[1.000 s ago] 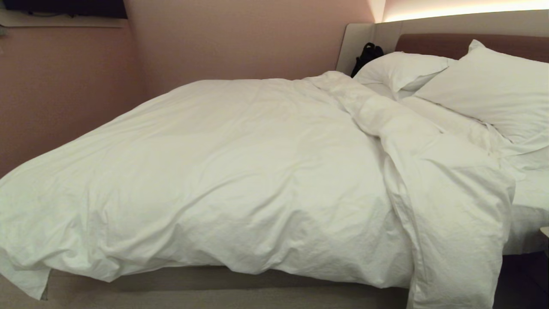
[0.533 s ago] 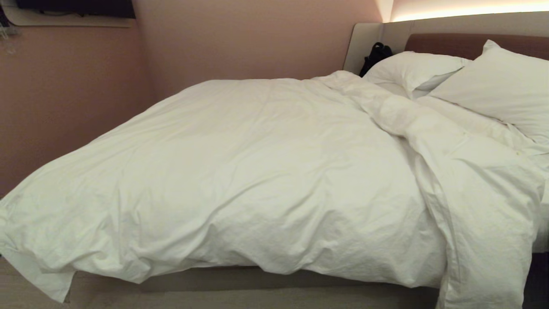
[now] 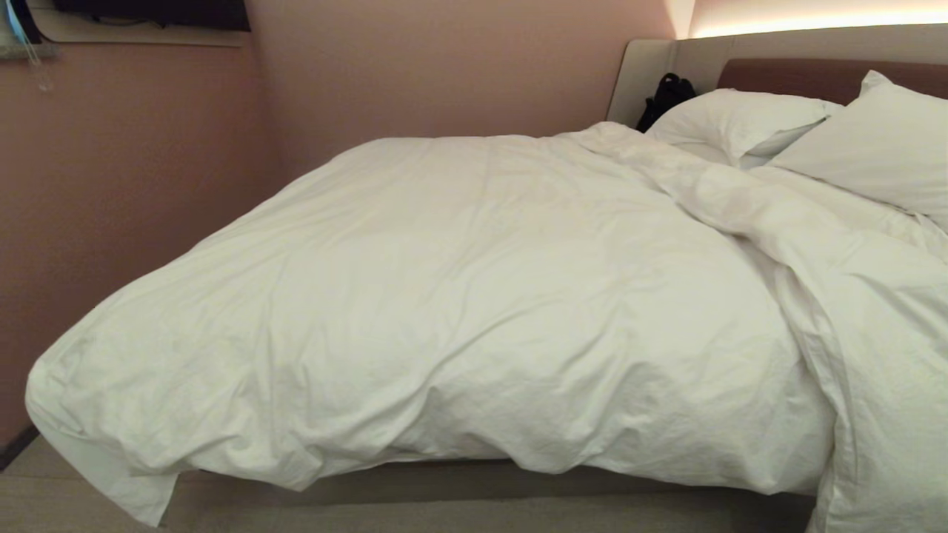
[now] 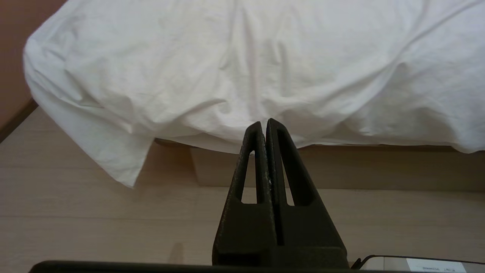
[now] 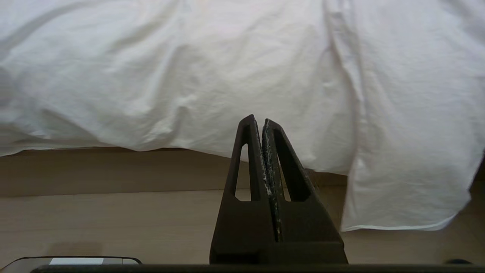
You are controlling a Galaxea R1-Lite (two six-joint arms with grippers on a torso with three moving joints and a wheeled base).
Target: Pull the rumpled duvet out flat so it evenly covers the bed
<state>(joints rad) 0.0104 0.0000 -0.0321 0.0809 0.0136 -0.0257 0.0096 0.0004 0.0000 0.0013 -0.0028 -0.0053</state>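
1. Pink walls (image 3: 415, 66) close in a low bed (image 3: 518, 481) whose brown headboard (image 3: 785, 74) stands at the far right, with two pillows (image 3: 740, 118) leaning against it.
2. Across the mattress lies the duvet (image 3: 459, 296), smooth through the middle but bunched into a long ridge near the pillows, one flap hanging over the near side toward the floor (image 4: 113, 227) at the right, and a corner drooping at the foot end on the left.
3. Neither arm shows from the head camera; the left gripper (image 4: 264, 127) and the right gripper (image 5: 256, 123) hang low over the floor just short of the bed's near edge, each with its fingers pressed together and holding nothing.
4. By the look of it, the job stands at the approach: no cloth has been taken up.
5. Next, one gripper would likely need to spread, reach the hanging edge, pinch it and draw the bunched part toward the pillows.
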